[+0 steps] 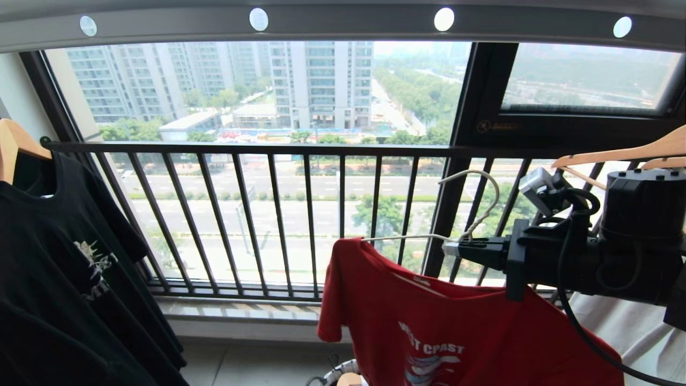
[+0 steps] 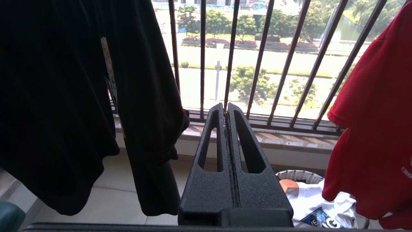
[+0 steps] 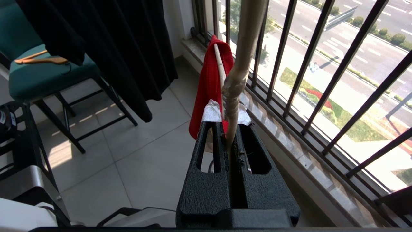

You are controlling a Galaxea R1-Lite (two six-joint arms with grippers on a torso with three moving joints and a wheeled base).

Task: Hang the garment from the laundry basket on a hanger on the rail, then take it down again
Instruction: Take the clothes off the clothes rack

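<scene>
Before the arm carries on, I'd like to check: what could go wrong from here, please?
1. The right gripper pinches only the hanger at its thin twisted neck; it might swivel or slip.
2. The red T-shirt sits lopsided and could slide off.
3. The hook is close to the window railing and might snag there, below the rail.

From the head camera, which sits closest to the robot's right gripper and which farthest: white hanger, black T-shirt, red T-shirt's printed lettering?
1. white hanger, clamped in the right gripper
2. red T-shirt's lettering, below the gripper
3. black T-shirt, far left
</scene>
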